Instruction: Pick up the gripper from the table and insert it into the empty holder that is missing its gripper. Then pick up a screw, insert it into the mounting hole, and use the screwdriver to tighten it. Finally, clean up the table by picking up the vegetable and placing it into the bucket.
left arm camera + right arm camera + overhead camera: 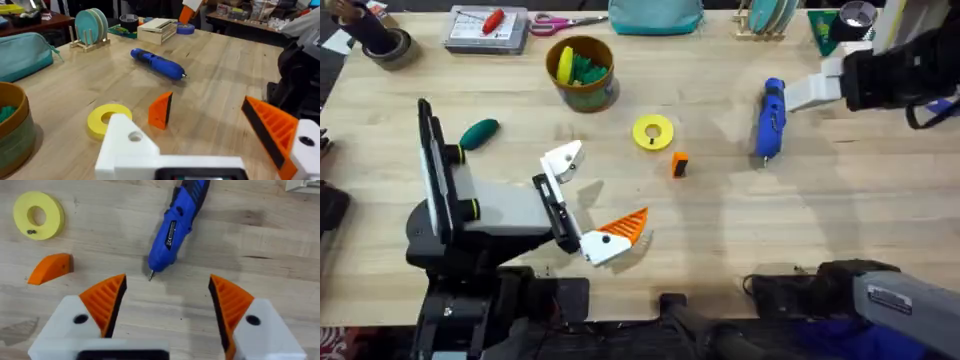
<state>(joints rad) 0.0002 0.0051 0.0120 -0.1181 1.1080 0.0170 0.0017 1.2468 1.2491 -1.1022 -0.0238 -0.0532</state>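
Two pincers spread, empty | right pincer [167, 305] hovers near screwdriver [176, 225] | left pincer [590, 200] has bare holder [563, 160] | orange piece [680, 165] loose on desk [840, 210] beside yellow ring [653, 132] | risk: small block may slip sideways if pinched off-centre.

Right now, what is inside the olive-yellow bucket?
The bucket holds a yellow item and green pieces. What lies beneath them is covered.

yellow ring [653, 132] | scissors [557, 22] | teal pouch [22, 55] | plate rack [91, 29]
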